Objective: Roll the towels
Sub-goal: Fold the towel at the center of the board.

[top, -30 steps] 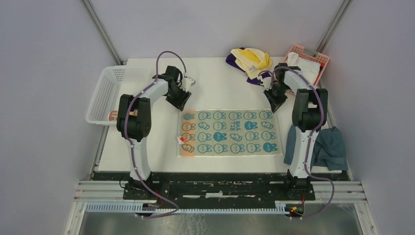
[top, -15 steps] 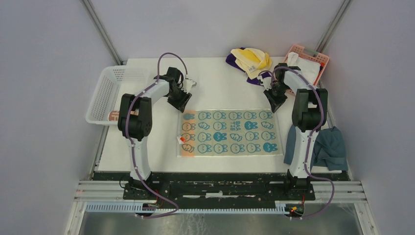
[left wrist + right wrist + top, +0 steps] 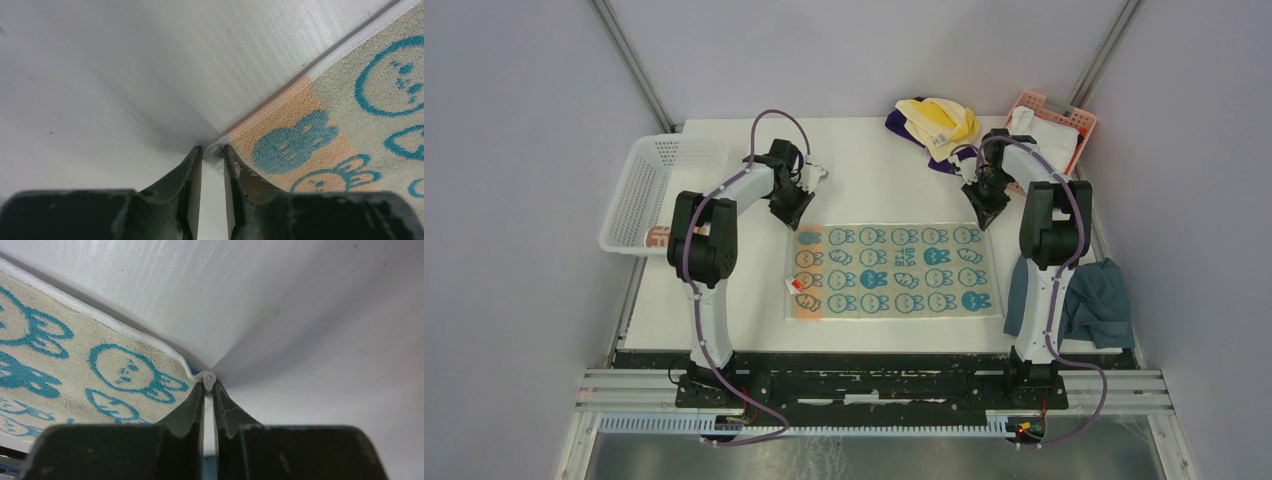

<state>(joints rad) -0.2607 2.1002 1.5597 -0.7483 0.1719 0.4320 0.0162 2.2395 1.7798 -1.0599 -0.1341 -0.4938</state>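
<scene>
Flat on the worktop [image 3: 874, 190] centre lies the teal rabbit-print towel [image 3: 894, 270]. My left gripper [image 3: 211, 150] is narrowed onto its 11 o'clock corner with the hem between the fingers, and my right gripper [image 3: 209, 385] is nearly closed, pinching the bunched 1 o'clock corner. The yellow and purple towels [image 3: 936, 122] are heaped at the worktop's 1 o'clock edge.

A white table [image 3: 874, 190] fills the middle, evenly lit, with only soft shadows. Plain pale grey walls [image 3: 524, 150] close it in on the left, right and far sides. Metal poles [image 3: 629, 65] slant away from its far corners. Aluminium rails [image 3: 874, 385] run along the near edge, with a dull metal sheet [image 3: 874, 455] nearer still.
</scene>
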